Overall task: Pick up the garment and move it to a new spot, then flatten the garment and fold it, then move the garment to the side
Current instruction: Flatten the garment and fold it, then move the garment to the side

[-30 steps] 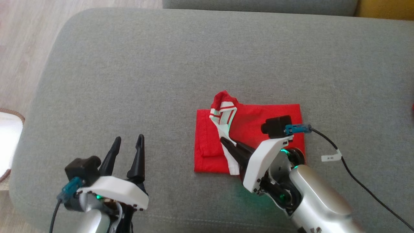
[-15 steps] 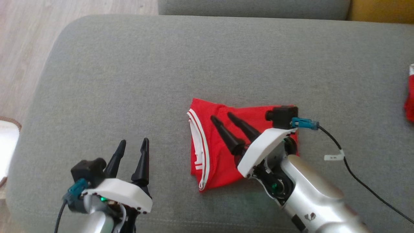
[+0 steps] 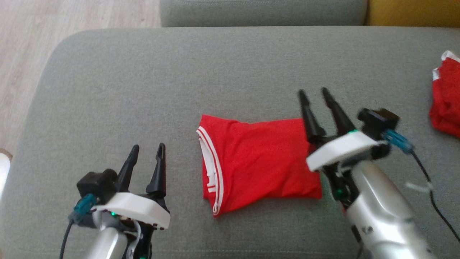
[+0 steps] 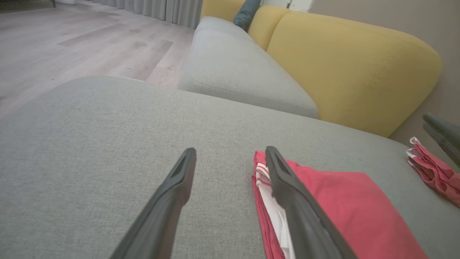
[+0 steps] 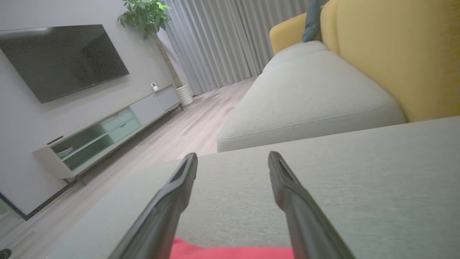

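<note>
The folded red garment with white-striped trim (image 3: 258,162) is laid flat at the middle of the grey fabric sofa cushion (image 3: 143,79). The left gripper (image 3: 148,148) is held near its left edge and the right gripper (image 3: 313,91) at its right edge, both with fingers spread. A crumpled red cloth (image 3: 445,97) is seen well apart on the right.

before you lies a grey upholstered seat (image 3: 143,90), with a second grey cushion (image 5: 305,93) beyond it and a yellow backrest (image 4: 341,68) with a teal pillow (image 4: 246,14) against it. you see pale wood floor (image 4: 72,43) to the left. on the grey wall (image 5: 21,126) hangs a dark tv (image 5: 61,57) above a low cabinet (image 5: 107,133); a leafy plant (image 5: 143,14) in a white pot stands by pleated grey curtains (image 5: 222,39).
</note>
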`<state>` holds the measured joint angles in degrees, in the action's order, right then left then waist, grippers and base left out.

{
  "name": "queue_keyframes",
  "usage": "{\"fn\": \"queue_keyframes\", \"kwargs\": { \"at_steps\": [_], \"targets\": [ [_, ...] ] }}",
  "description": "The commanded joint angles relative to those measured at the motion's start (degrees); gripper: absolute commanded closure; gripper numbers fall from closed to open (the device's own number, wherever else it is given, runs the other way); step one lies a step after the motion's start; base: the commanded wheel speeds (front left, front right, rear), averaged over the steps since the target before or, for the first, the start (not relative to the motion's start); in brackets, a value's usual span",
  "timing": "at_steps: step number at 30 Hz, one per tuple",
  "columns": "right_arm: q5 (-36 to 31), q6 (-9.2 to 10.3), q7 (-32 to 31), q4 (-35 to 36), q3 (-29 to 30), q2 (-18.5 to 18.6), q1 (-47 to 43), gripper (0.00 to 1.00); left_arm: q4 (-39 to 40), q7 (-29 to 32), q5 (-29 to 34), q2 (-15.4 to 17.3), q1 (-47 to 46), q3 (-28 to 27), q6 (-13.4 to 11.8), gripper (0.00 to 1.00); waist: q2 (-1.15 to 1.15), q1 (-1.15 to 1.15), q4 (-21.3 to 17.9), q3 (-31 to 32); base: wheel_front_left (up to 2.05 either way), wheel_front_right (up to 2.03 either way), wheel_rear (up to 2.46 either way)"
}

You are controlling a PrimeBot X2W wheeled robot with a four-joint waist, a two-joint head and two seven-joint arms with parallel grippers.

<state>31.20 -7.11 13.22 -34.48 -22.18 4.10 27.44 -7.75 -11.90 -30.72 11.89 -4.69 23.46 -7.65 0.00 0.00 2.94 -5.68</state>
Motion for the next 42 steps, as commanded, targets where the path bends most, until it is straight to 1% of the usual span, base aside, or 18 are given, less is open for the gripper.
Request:
{"fn": "queue_keyframes", "kwargs": {
  "at_steps": [1,4,8,10,12,16,21,42],
  "targets": [
    [-1.83,-0.37,1.1,2.54,1.13,-1.22,-1.13,0.0,1.69,-0.95,0.77,0.25,-2.7,-1.96,-0.43,0.0,0.0,0.0,-0.39,0.44,0.0,0.0,0.0],
    [-6.78,-0.37,1.54,5.28,6.78,-1.22,-4.75,0.0,1.62,-1.56,0.98,-0.01,-2.36,-2.24,-0.68,0.0,0.0,0.0,-0.79,1.09,0.0,0.0,0.0],
    [-12.42,-0.37,1.73,10.73,13.85,-1.22,-10.53,0.0,1.46,-2.19,1.47,-0.37,-1.64,-2.45,-0.94,0.0,0.0,0.0,-0.91,2.14,0.0,0.0,0.0],
    [-13.52,-0.37,1.75,13.65,16.29,-1.22,-13.61,0.0,1.43,-2.44,1.73,-0.53,-1.1,-2.64,-1.06,0.0,0.0,0.0,-0.93,2.54,0.0,0.0,0.0],
    [-14.02,-0.37,1.75,15.8,17.56,-1.22,-16.14,0.0,1.33,-2.64,2.23,-0.44,-0.45,-2.76,-1.11,0.0,0.0,0.0,-1.02,2.89,0.0,0.0,0.0],
    [-15.97,-0.37,1.76,18.74,18.56,-1.22,-19.55,0.0,0.93,-2.88,2.93,-0.62,0.85,-3.06,-1.2,0.0,0.0,0.0,-1.15,3.75,0.0,0.0,0.0],
    [-16.41,-0.37,1.77,20.85,18.73,-1.22,-22.23,0.0,0.25,-3.02,3.83,-0.88,1.89,-3.5,-1.19,0.0,0.0,0.0,-1.19,4.51,0.0,0.0,0.0],
    [-17.36,-0.37,0.0,20.88,19.39,-1.22,-23.38,0.0,-0.58,-3.09,5.57,-2.28,2.28,-5.48,0.3,0.0,0.0,0.0,-1.05,4.19,0.0,0.0,0.0]
  ]
}}
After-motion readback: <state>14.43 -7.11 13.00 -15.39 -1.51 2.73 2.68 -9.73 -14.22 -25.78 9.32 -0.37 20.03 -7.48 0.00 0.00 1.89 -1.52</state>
